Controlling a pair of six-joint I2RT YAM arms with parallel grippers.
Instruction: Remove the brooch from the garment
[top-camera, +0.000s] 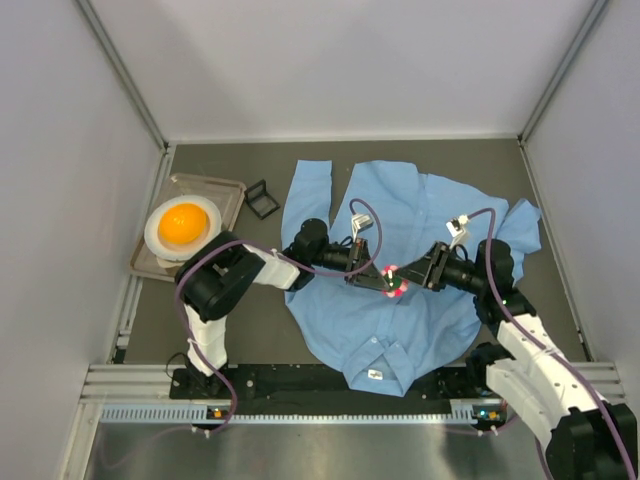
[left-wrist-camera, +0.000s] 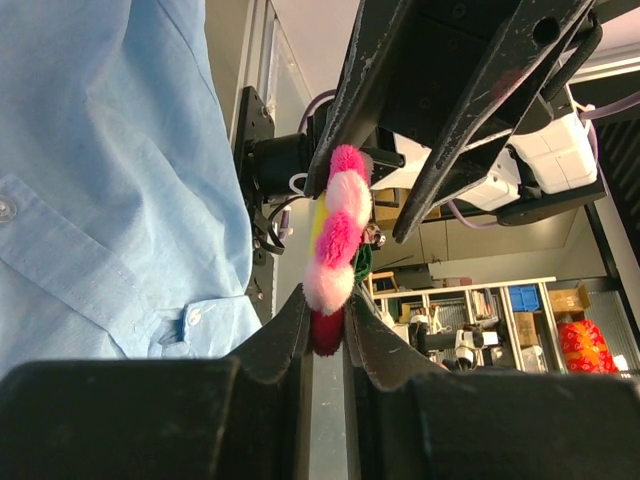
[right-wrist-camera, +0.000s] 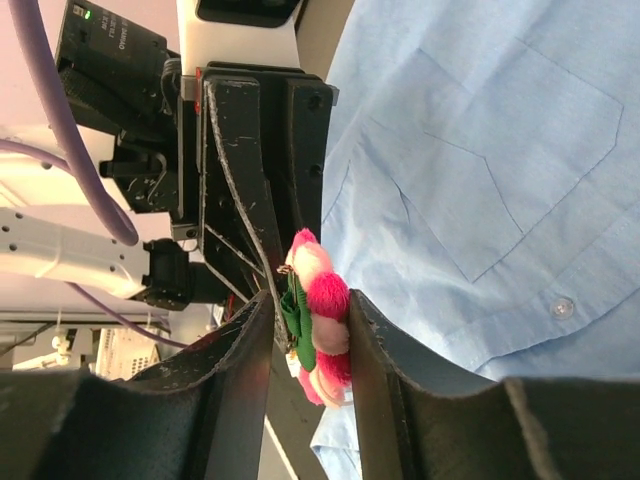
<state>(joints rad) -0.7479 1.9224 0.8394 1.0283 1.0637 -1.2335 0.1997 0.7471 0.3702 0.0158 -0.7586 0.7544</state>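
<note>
Left gripper is nearly shut, its two fingers pinching the dark red end of the brooch. From the other side my right gripper straddles the same flower. Its jaws stand about the flower's width apart, one against the pink petals and the other beside the green backing. Whether that pair actually presses, I cannot tell.

From above, the brooch sits between the two sets of tips over the middle of the shirt, somewhat nearer the near edge of the table than the far edge. My left arm reaches in from the left edge and my right from the right edge, so the grippers face each other with only the flower between them. Both are at it, and neither is the nearer.

Both wrist views show the brooch edge-on. Its long axis runs along that left-right line, from my left tips into the right gripper's gap. The shirt lies off to one side of it in each wrist view. I see no cloth caught on the petals, though the pin is too small to judge. I take it the coming move must carry the brooch away from the cloth, not along it.
</note>
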